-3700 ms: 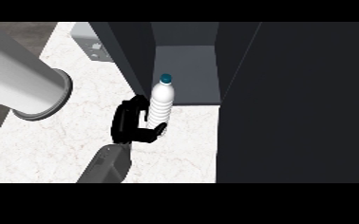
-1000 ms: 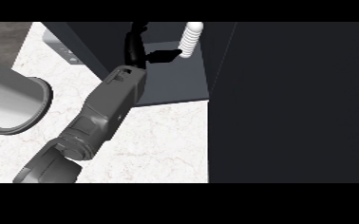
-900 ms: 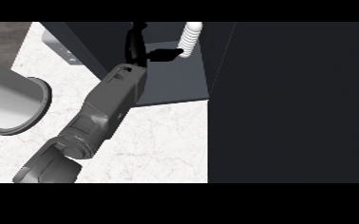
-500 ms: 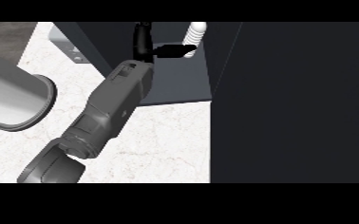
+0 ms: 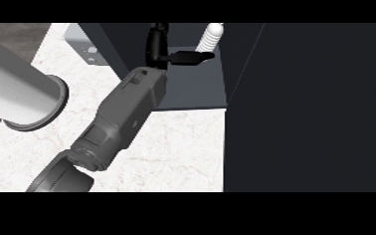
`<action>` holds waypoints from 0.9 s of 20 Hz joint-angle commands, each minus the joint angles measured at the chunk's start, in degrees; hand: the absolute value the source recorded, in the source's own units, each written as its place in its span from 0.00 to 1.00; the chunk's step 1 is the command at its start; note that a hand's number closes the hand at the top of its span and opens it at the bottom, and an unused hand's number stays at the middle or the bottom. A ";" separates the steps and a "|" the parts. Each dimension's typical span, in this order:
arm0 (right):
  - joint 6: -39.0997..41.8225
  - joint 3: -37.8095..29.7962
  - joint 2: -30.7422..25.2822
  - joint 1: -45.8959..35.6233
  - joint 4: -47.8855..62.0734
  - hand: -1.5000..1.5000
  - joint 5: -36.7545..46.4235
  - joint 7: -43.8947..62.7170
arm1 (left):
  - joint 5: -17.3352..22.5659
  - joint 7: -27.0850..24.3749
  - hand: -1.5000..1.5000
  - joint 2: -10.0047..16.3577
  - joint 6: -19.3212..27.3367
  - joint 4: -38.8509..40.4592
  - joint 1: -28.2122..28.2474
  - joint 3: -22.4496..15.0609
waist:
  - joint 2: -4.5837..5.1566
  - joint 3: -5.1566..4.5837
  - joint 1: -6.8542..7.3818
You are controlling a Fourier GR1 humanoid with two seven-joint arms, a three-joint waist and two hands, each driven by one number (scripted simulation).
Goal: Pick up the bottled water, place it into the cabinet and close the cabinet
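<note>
The bottled water (image 5: 211, 36), white and ribbed, stands upright at the back of the open dark cabinet (image 5: 192, 90). My left hand (image 5: 155, 47) reaches into the cabinet just left of the bottle, its grey forearm (image 5: 125, 114) coming up from the lower left. The fingers point straight up along the cabinet's left wall, and the thumb (image 5: 188, 57) sticks out to the right, its tip by the bottle's lower part. Nothing is curled round the bottle. The bottle's base is hidden behind the thumb. My right hand does not show.
The cabinet's dark door (image 5: 301, 109) stands open and fills the right side of the view. A big light-grey cylinder (image 5: 29, 97) stands on the white marble counter (image 5: 183, 149) at the left. A small grey box (image 5: 86, 50) sits beside the cabinet's left wall.
3.7 s ago my left hand held the bottle over the counter before the cabinet; now the bottle stands inside. Over the last second the hand has stayed beside it, shifting slightly.
</note>
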 commanded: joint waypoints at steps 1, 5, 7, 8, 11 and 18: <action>-0.13 -1.99 -0.43 2.62 -6.23 0.00 -4.62 2.25 | 0.86 0.74 0.00 -0.40 0.17 -4.93 3.18 -1.96 | -0.57 0.04 0.64; -2.03 5.17 3.01 1.03 -4.44 0.00 2.84 2.66 | 1.72 3.95 0.00 -0.42 0.28 -12.22 6.83 -5.08 | -0.93 0.03 1.90; -2.91 4.12 2.71 1.36 -5.65 0.00 1.82 3.05 | 2.77 3.92 0.00 -0.42 -3.07 -16.10 12.13 -6.29 | -1.16 0.02 2.67; -4.51 4.49 2.30 -0.27 -7.01 0.00 -0.10 6.77 | 3.68 4.74 0.00 -0.42 -1.36 -18.15 11.77 -7.69 | -0.79 0.01 2.13; -3.12 2.96 1.42 -0.24 -5.19 0.00 0.36 4.20 | 5.77 4.08 0.00 -0.42 -3.17 -25.66 18.36 -12.68 | -1.00 0.02 1.97; -4.65 4.52 0.75 0.38 -8.50 0.00 1.07 6.23 | 6.62 6.10 0.00 -0.42 -4.99 -40.32 27.13 -17.67 | -0.90 0.02 2.48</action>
